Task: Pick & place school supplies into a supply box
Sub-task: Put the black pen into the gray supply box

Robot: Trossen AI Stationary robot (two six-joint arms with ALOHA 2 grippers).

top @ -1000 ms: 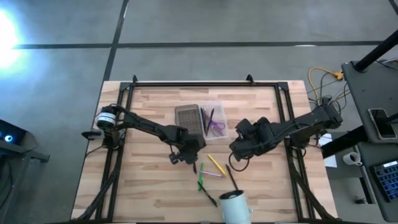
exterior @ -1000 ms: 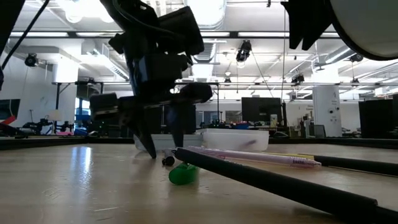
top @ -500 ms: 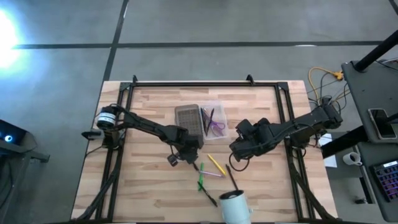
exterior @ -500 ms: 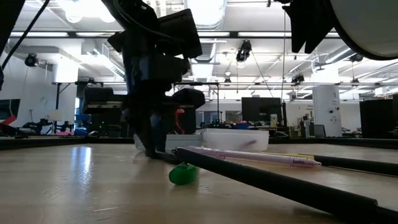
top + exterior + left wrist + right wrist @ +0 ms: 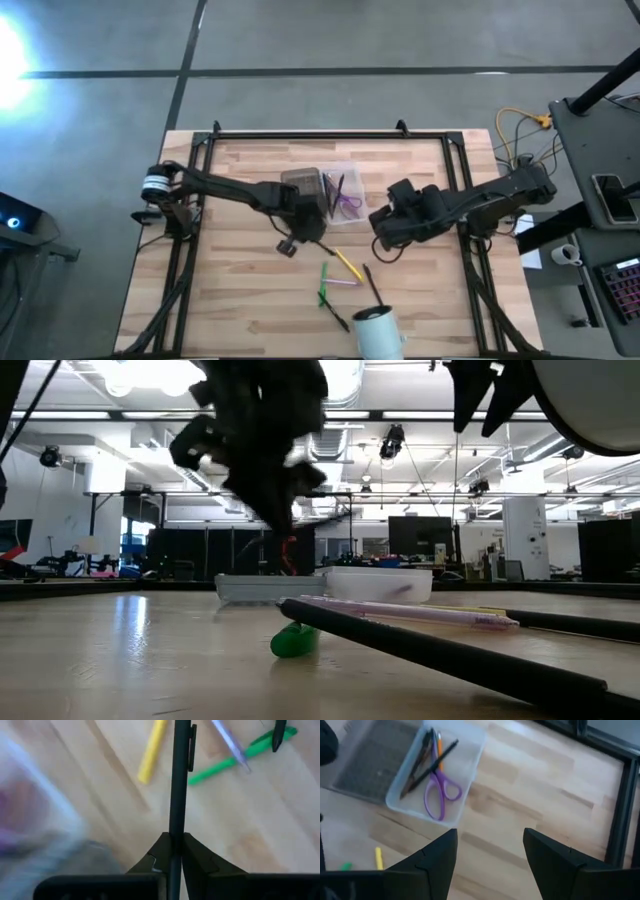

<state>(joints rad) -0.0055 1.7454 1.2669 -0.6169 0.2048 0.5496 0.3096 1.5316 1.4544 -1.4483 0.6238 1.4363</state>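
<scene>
1. The left gripper has its two fingers pressed together on a thin dark pen, which runs straight out ahead of the fingertips in the left wrist view.
2. From above, this gripper hangs near the middle of the table, just beside the supply box's near edge.
3. The supply box lies open near the centre of the table, toward the far edge; its grey mesh half sits beside the clear tray half.
4. Inside the clear tray lie the purple-handled scissors and a few thin dark pencils, one with an orange barrel.
5. On the bare wood between the box and the table's near edge lie a yellow marker, a green marker and a pale pink marker.
6. Another thin dark pen lies just beside the yellow marker, pointing toward a white cup that lies at the near edge.
7. The right gripper holds nothing, its fingers spread well apart.
8. From above, the right gripper hovers just beside the box, on the side toward the table's right edge.
</scene>
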